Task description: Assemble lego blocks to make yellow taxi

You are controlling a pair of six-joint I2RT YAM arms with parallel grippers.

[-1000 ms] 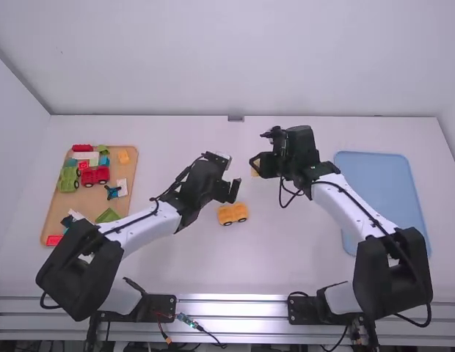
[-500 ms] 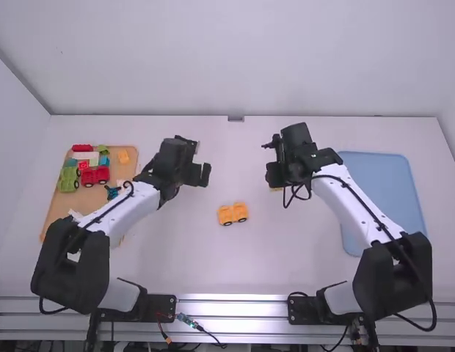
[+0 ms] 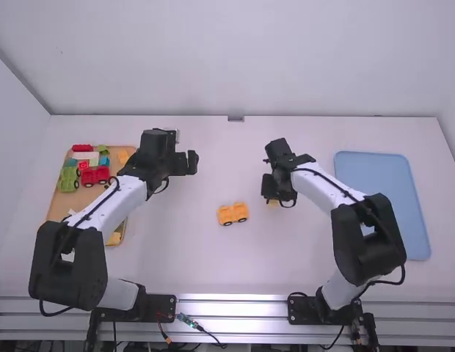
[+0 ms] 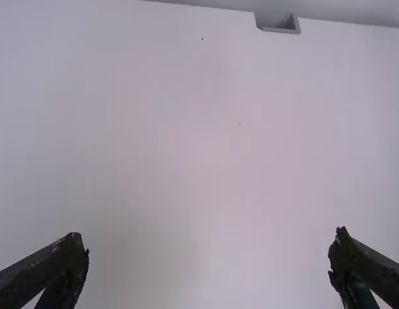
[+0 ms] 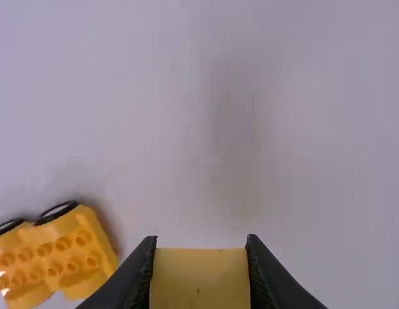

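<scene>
My left gripper [image 3: 193, 163] is over the table right of the wooden tray. In the left wrist view my left gripper [image 4: 209, 264] is wide open with nothing between its fingers. My right gripper [image 3: 271, 195] stands to the right of the yellow wheeled base [image 3: 233, 213], with a yellow block [image 3: 274, 203] partly visible at it. In the right wrist view my right gripper [image 5: 199, 257] is shut on the yellow block [image 5: 199, 280], one finger on each side. The studded top of the wheeled base [image 5: 51, 254] shows beside it, apart from the block.
The wooden tray [image 3: 50, 220] at the left holds red, green, blue and other blocks, including a red vehicle [image 3: 95, 175] and a green one [image 3: 68, 179]. A blue tray [image 3: 381, 191] lies at the right. A small grey bracket [image 3: 235, 118] is at the table's back edge.
My left gripper has moved left, away from the wheeled base. The right gripper has come back toward the camera with the yellow block. The wheeled base has stayed in place.
</scene>
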